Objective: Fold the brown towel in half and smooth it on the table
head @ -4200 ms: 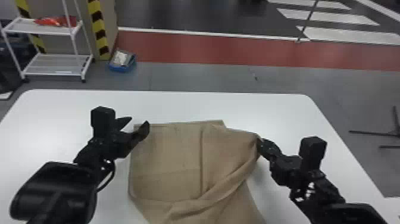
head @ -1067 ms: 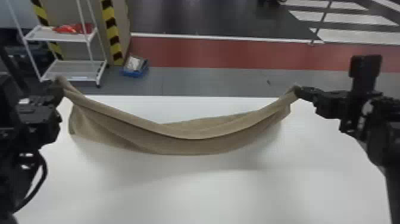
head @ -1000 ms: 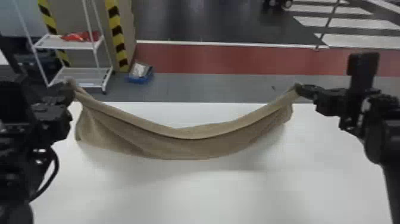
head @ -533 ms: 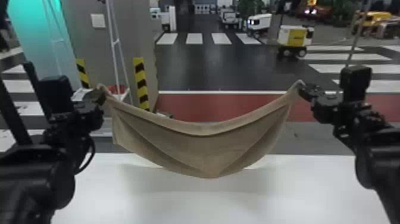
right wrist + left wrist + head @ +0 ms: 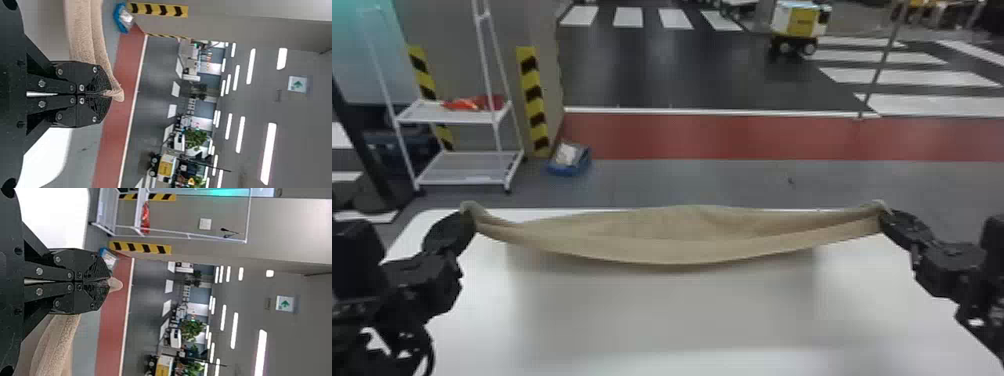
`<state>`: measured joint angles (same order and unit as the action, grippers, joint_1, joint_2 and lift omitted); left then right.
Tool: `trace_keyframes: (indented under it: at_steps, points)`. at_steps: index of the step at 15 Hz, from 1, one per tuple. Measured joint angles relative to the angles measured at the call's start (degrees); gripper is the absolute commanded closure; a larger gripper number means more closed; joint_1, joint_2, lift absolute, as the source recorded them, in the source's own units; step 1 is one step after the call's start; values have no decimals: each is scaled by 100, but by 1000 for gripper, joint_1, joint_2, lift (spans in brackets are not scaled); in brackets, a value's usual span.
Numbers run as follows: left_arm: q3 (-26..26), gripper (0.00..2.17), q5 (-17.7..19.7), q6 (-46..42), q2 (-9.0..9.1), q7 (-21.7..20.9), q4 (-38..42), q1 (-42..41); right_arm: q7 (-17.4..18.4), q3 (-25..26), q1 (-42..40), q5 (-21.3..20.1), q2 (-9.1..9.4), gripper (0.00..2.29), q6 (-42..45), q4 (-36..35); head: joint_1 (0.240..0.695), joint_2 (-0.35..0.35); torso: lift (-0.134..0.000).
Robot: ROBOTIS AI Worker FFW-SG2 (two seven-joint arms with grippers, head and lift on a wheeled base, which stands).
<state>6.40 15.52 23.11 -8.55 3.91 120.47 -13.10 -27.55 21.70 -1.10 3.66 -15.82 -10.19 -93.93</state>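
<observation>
Towel [image 5: 677,251] sags between left hand [image 5: 466,218] and right hand [image 5: 886,216] (each clenched on an end).

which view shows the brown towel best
The head view: the towel spans between both grippers there. The left wrist view shows one pinched corner and a strip; the right wrist view, another pinched corner and a strip.

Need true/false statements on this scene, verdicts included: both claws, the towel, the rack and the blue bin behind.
1. The left claw is shut on the brown towel. True.
2. The right claw grips nothing. False: it is shut on the towel too.
3. The towel sags between the claws. True.
4. The towel lies smoothed on the table. False: both claws hold it up by its ends.
5. The blue bin is on the floor. True.
</observation>
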Motion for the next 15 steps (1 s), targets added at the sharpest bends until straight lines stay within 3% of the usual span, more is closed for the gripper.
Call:
trace_keyframes:
  at_steps: [1,5,8,10,15]
  points:
    - [-45,1436,-88,-32,58,76,211,-359,-114,152,-355,2,-17,1382,92,-40,695,-149,-120]
    - [-180,1436,-256,-239,135,739,1321,-1639,-730,808,-1558,134,-26,1386,139,-435,695,-209,-120]
    - [-317,1436,-344,427,114,1066,2038,-2030,-1178,1366,-2165,257,69,1382,-62,-951,695,-264,-120]
    - [-410,1436,-465,890,91,1109,2184,-2041,-1459,1581,-2331,358,118,1382,-345,-1288,695,-288,-120]
    - [-909,1436,-1259,1955,99,1400,2178,-1735,-1480,1549,-1814,158,159,1382,-2001,-2088,695,-272,-120]
